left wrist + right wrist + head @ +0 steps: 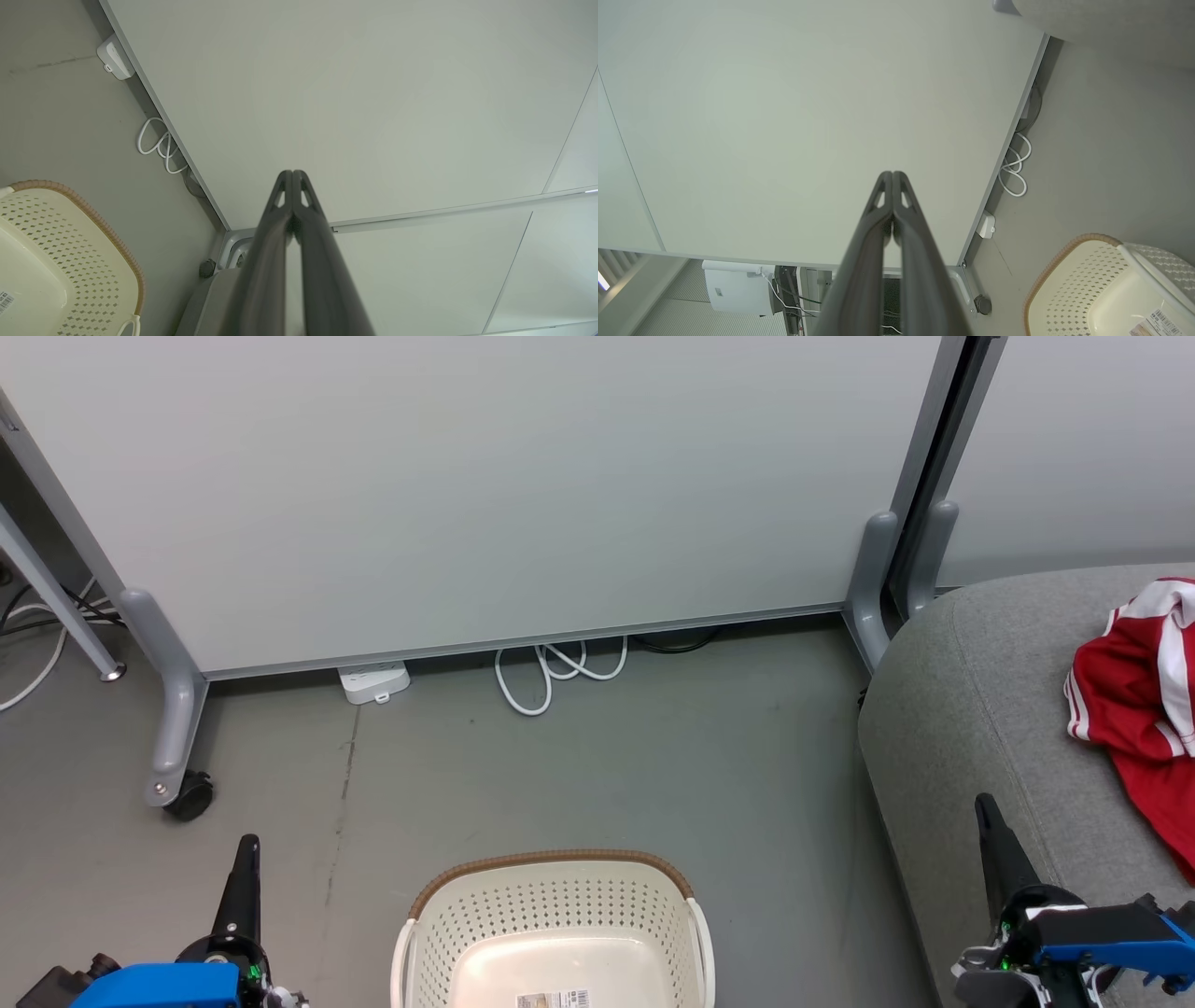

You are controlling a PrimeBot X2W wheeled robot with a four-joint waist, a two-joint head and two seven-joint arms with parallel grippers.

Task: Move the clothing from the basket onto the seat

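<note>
Left tool (292, 175), right tool (893, 175): fingers closed together, gripping nothing. Clothing (1134, 695): crumpled red, white-striped, lying on grey seat (971, 709).

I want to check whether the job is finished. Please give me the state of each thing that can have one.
basket: upright on the floor, no clothing in the part that shows.
clothing: crumpled heap lying on the seat, partly cut off by the picture edge.
seat: bears the clothing.
left gripper: shut, holding nothing.
right gripper: shut, holding nothing.
</note>
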